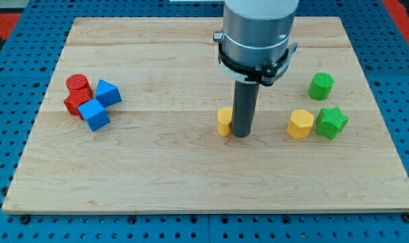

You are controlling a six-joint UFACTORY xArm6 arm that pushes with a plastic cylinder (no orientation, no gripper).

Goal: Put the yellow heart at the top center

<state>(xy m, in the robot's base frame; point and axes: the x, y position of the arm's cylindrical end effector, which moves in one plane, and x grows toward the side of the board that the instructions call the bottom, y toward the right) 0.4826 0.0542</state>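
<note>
The yellow heart [223, 121] lies near the middle of the wooden board [191, 175], partly hidden behind my rod. My tip [240, 134] rests on the board right against the heart's right side, touching or nearly touching it. The arm's grey body [257, 30] hangs right of the top centre of the board and leaves that area in view.
A yellow hexagon block [300, 124] and a green star [331, 123] sit side by side at the right, with a green cylinder [321, 86] above them. At the left cluster a red cylinder [77, 85], a red block [73, 102], a blue cube and a blue triangular block.
</note>
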